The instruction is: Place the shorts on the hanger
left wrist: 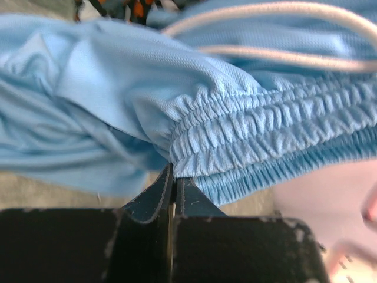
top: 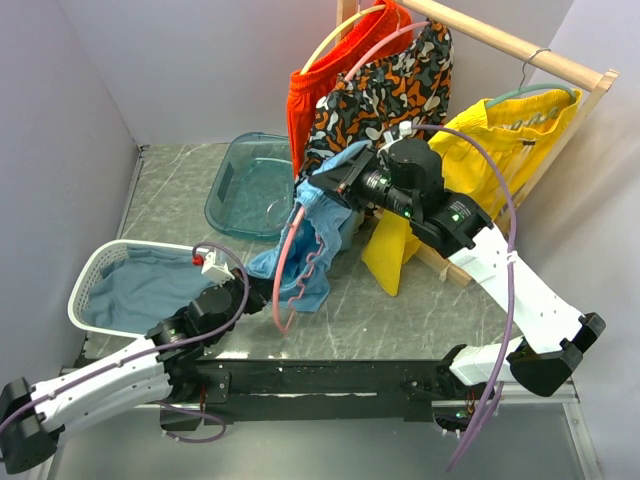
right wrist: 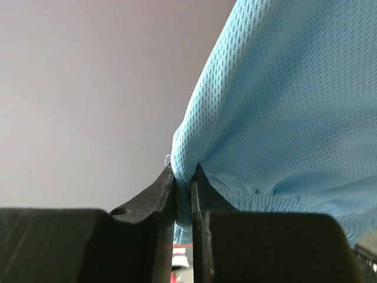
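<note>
Holding the shorts (top: 318, 235) between both arms, I have them slung over the middle of the table (top: 400, 310), just near of the rack (top: 520, 50). The right gripper (top: 338, 183) is clenched on a fold of the mesh at the high far end. The left gripper (top: 252, 285) is clenched on the gathered waistband at the low near-left end. In the left wrist view its jaws meet right under the elastic, with only the edge between them.

The hanger (top: 282, 262) hangs down through the shorts, its lower curve dangling near the table. I cannot tell what carries it, since neither gripper holds it.

My worries from here:
- Both pinches are thin. If I spread the arms to open the waistband, the elastic could pull taut and slip out of the left jaws.
- The hanger looks loose. Any jerk or tilt of the fabric could let it slide out and drop to the table.
- The right arm sits close against the patterned garment (top: 390, 80) on the rack. Lifting or swinging far could snag it or drag it off.
- Twisted fabric could catch the wavy bar and bunch up.
</note>
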Available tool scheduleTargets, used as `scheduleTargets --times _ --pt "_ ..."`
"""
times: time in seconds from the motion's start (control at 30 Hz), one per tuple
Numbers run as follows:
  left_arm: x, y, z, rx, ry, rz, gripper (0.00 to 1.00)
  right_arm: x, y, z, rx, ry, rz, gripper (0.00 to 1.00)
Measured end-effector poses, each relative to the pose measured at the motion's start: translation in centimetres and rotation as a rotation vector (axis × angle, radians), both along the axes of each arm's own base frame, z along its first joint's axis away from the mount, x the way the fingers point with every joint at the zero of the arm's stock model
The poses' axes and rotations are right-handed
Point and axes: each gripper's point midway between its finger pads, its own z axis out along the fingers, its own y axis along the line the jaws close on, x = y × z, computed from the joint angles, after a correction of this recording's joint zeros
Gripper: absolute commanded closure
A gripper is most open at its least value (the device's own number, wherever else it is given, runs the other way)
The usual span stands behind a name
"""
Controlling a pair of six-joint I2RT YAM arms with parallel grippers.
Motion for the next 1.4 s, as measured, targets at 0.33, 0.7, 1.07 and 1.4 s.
scheduleTargets --times 0.33,0.7,1.07,1.4 --pt "-4.0 -0.7 1.7 -0.002 0.084 -0.185 0.99 1.6 -0.4 3.3 0.054 -0.129 -0.075 1.0" --pt "-6.1 -0.4 1.9 0.01 0.12 -0.261 0.99 2.5 -0.8 4.5 0.062 -0.192 -0.124 1.0" --pt "-7.7 0.2 5.4 0.015 0.127 -0.311 0.99 2.3 -4.0 5.6 0.008 -0.298 -0.227 1.0" --pt "-7.2 0.3 11.4 0.041 0.068 -0.315 0.99 1.8 -4.3 6.6 0.08 -0.321 -0.247 1.0"
